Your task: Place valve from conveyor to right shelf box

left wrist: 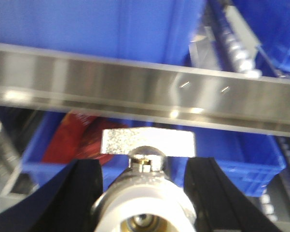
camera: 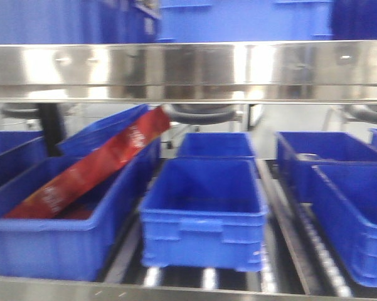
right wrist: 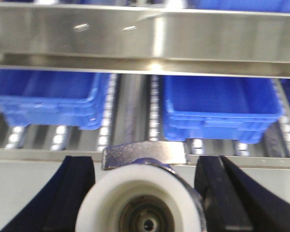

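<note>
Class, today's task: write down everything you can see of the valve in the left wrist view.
The valve is silvery metal, somewhat blurred. Its round opening, ringed in white, faces the camera, with a brassy part inside. A flat, sparkly silver handle lies crosswise on top, fixed by a domed nut. The left gripper's two black fingers flank its body closely on both sides. Behind it runs a steel shelf rail.
</note>
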You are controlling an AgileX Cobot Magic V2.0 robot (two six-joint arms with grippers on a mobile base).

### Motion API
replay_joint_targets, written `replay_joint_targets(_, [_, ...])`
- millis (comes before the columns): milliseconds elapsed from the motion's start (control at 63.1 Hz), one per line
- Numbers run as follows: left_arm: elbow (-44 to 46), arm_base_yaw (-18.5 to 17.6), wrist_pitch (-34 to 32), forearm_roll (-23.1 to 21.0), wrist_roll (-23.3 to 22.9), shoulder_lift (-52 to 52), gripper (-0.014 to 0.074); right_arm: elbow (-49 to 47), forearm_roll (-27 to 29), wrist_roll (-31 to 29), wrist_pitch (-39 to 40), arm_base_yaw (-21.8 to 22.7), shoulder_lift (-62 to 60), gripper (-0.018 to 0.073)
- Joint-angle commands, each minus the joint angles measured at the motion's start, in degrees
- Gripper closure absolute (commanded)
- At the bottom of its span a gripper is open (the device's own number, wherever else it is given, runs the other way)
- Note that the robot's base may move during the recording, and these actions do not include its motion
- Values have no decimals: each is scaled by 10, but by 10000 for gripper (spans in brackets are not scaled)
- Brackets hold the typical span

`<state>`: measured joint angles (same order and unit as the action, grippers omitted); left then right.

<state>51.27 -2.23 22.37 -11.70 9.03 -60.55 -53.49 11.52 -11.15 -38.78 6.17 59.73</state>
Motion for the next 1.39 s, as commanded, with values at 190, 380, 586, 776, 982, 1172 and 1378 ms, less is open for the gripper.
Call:
replay_joint_targets(190, [4, -3, -24, -6, -3, 7, 707, -3, -1, -3, 33, 0, -8, 726])
replay_joint_targets(380, [4, -3, -24, -6, -3, 7, 707, -3, -1, -3, 33, 0, -8, 725])
replay_joint_targets(586, [4, -3, -24, -6, -3, 7, 707, -3, -1, -3, 33, 0, -8, 725])
replay_joint_targets(776, [4, -3, -24, -6, -3, 7, 707, -3, -1, -3, 33, 0, -8, 725])
replay_joint_targets(982, [4, -3, -24, -6, -3, 7, 707, -3, -1, -3, 33, 0, -8, 725])
replay_joint_targets(1172, [4, -3, -24, -6, -3, 7, 707, -3, -1, -3, 33, 0, -8, 725])
replay_joint_targets(1378, [4, -3, -24, -6, -3, 7, 707, -3, -1, -3, 33, 0, -8, 725])
